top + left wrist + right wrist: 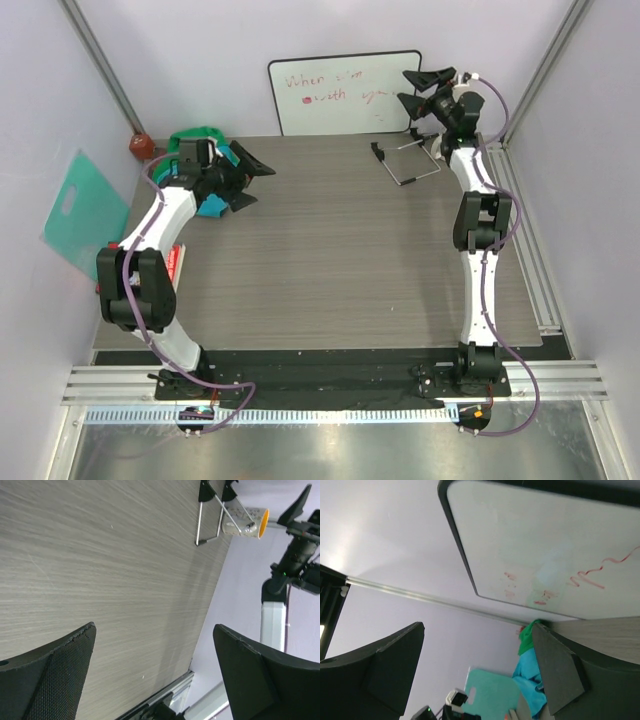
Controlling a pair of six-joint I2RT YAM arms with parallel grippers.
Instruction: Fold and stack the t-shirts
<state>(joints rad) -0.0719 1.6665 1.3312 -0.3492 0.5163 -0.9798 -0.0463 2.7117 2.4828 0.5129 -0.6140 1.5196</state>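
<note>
1. The left gripper [262, 188] hovered over the far left part of the table [330, 250]. Its jaws were spread wide and held nothing.
2. The left wrist view showed both black fingers [60, 675] well apart, with only bare wood-grain table between them.
3. The right gripper [403, 87] was raised at the far right, in front of the whiteboard [345, 95]. It too was wide open and empty.
4. The green shirt [200, 134] lay bunched in the table's far left corner.
5. The blue shirt [210, 208] lay crumpled just in front of the green one, mostly hidden under the left arm. Only a small patch showed from above.
6. In the right wrist view the green shirt [527, 637] and the blue shirt [530, 680] appeared to touch. Neither was folded, and neither gripper touched them.
7. A teal sheet [85, 205] with a handle hole leaned against the left wall, beside the table edge.
8. A wire stand [408, 165] stood on the far right of the table, near the right arm.
9. A mug [245, 522] with an orange inside was just beside the stand in the left wrist view.
10. The whiteboard, propped against the back wall, carried faint red writing that began 'When i'm with'.
</note>
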